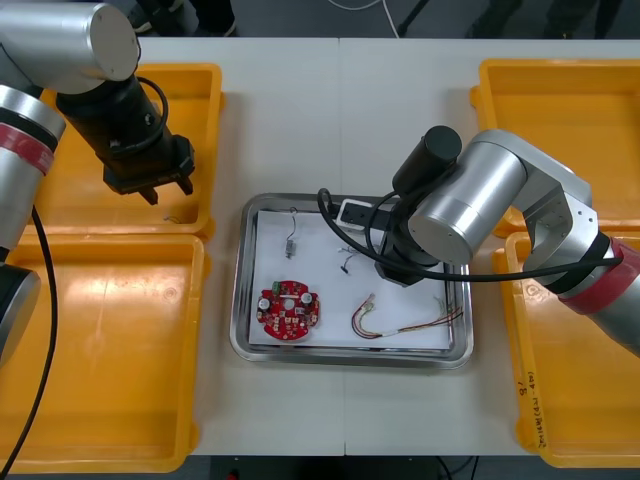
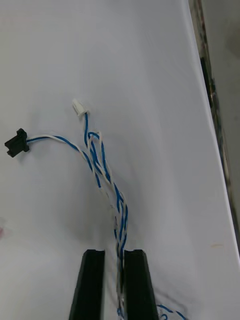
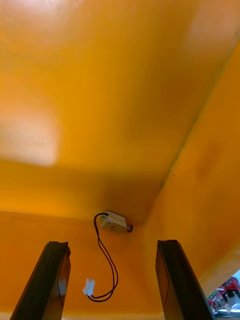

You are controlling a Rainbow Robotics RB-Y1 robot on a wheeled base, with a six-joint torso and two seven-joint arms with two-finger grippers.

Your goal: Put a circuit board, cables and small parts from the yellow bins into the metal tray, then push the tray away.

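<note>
My right gripper (image 2: 115, 287) is low over the white inside of the metal tray (image 1: 455, 352), shut on a twisted blue and white cable (image 2: 102, 167). The cable trails ahead of the fingers to a black plug (image 2: 15, 142) and a white plug (image 2: 78, 107). Also in the tray lie a round red circuit board (image 1: 290, 309), a red and yellow cable (image 1: 400, 322) and a small metal part (image 1: 291, 240). My left gripper (image 1: 150, 192) hangs open over the far left yellow bin (image 1: 205, 80), above a black cable (image 3: 107, 262) with a white connector (image 3: 114, 222).
Three more yellow bins stand around the tray: near left (image 1: 100, 350), far right (image 1: 560, 110) and near right (image 1: 570, 400). My right arm (image 1: 460, 210) covers the tray's far right part. The tray rim (image 2: 212, 110) runs close beside the cable.
</note>
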